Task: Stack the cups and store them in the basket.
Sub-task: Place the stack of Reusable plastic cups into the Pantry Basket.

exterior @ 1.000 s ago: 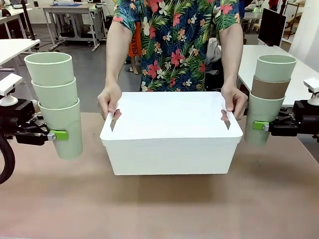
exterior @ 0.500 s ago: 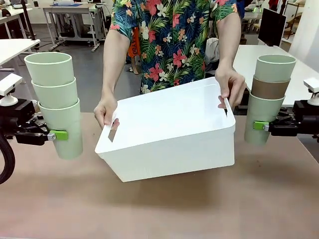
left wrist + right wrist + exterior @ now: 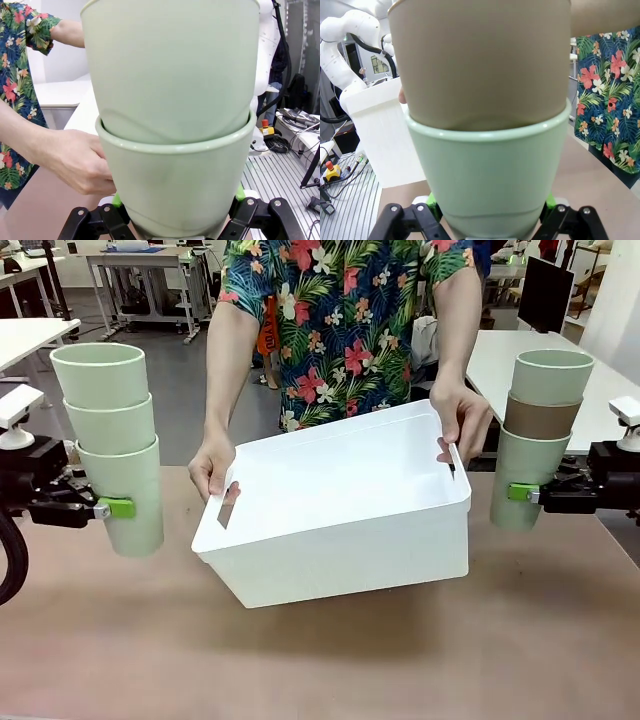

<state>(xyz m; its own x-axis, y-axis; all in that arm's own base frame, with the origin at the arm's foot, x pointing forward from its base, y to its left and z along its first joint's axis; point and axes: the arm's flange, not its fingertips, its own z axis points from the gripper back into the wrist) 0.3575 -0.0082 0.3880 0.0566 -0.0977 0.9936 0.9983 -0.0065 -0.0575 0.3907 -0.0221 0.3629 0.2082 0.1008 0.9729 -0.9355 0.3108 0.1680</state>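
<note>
Your left pincer (image 3: 110,509) grips a three-cup mint stack (image 3: 112,445), your right pincer (image 3: 520,493) a mint-brown-mint stack (image 3: 540,430), either side of the white basket (image 3: 340,535) a person (image 3: 350,330) holds tilted over the bench (image 3: 320,665); both stacks need storing.

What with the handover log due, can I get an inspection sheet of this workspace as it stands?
Surface: brown tabletop, smooth, no spills seen.
Job's things: white basket tilted, held by a person at its handle slots, one hand low, the other hand high; left stack of three green cups; right stack, green, brown, green from the top.
Clutter: nothing seen.
Pincers: left pincer shut on the left stack's bottom cup; right pincer shut on the right stack's bottom cup.
Cables: black cable looping below the left arm.
Surroundings: white tables and a dark monitor behind the person.
</note>
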